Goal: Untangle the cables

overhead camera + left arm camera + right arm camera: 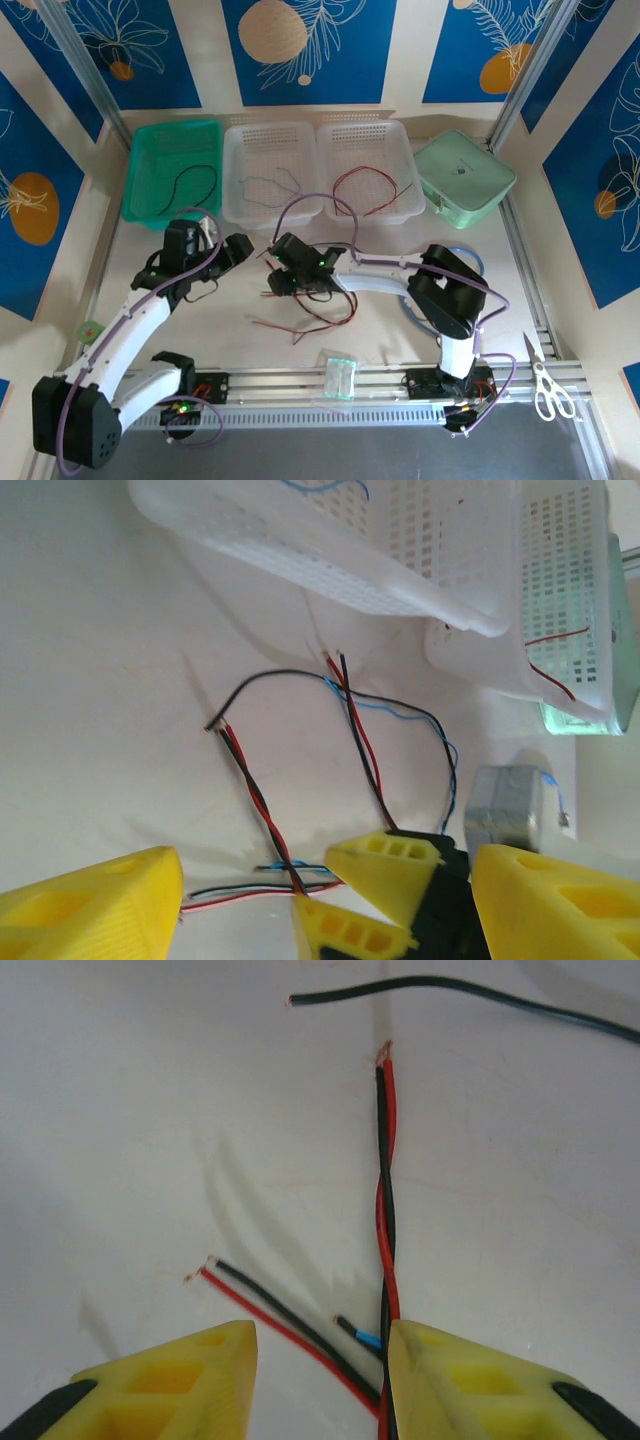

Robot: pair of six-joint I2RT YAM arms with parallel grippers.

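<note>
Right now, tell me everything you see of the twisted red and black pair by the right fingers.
The twisted pair is two thin wires, red and black, wound around each other. It lies straight on the white table, bare copper showing at its far tip. Its near part runs along the inner edge of one yellow finger of the closing right gripper; contact is unclear.

Trays (150,172) x3, hands (320,1365) x2, box (465,175) x1
</note>
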